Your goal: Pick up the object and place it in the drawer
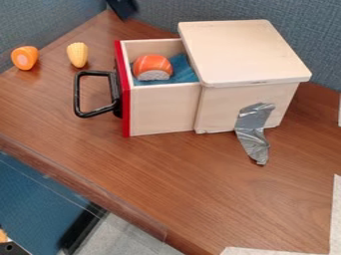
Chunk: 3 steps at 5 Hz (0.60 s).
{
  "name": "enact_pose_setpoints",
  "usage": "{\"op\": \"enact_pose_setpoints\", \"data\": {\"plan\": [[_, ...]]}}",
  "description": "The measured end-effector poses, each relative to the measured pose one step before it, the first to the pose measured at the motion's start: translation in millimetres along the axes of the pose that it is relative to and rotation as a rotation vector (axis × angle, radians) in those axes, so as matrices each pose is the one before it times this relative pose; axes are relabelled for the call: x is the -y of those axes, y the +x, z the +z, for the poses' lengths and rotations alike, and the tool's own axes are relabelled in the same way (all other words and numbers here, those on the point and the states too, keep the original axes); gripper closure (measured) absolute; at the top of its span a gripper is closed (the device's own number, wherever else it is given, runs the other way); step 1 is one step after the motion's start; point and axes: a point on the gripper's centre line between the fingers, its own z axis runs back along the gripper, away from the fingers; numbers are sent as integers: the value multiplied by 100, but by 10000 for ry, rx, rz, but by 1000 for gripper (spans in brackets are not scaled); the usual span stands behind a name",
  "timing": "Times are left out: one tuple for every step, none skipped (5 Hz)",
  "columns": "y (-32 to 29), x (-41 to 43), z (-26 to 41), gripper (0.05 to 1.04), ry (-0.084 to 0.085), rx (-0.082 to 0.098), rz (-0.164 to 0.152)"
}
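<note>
Inside the pulled-out pale wooden drawer, a rounded orange toy sushi piece with white stripes and a speckled pale face rests on crumpled blue cloth, near the red front panel. If that is the object meant, the placing looks done, and the step in hand is likely just to stay clear of it.

At the top edge, well apart from the drawer, is what seems to be the black tool; whether it is spread, pressed together or pinching anything cannot be told.

Should the object instead be the yellow corn-shaped toy or the orange, round-ended toy with a pink face, both lying on the brown wood-grain worktop, the pick comes first. The tool would do best to come straight down over the toy's middle and grip across its narrow width, since a rounded side could roll from an off-centre squeeze. The lift should then clear the black squared handle and the red panel before crossing, and the release belongs low over the cloth, beside the sushi piece and short of the pale wooden lid
</note>
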Motion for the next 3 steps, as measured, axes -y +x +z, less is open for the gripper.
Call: {"op": "enact_pose_setpoints", "data": {"plan": [[-2808, -1452, 1275, 83, 596, -898, -491], [-3954, 493, -1868, 83, 138, -1340, -796], [-2288, 758, -1240, 83, -1, -950, -749]]}}
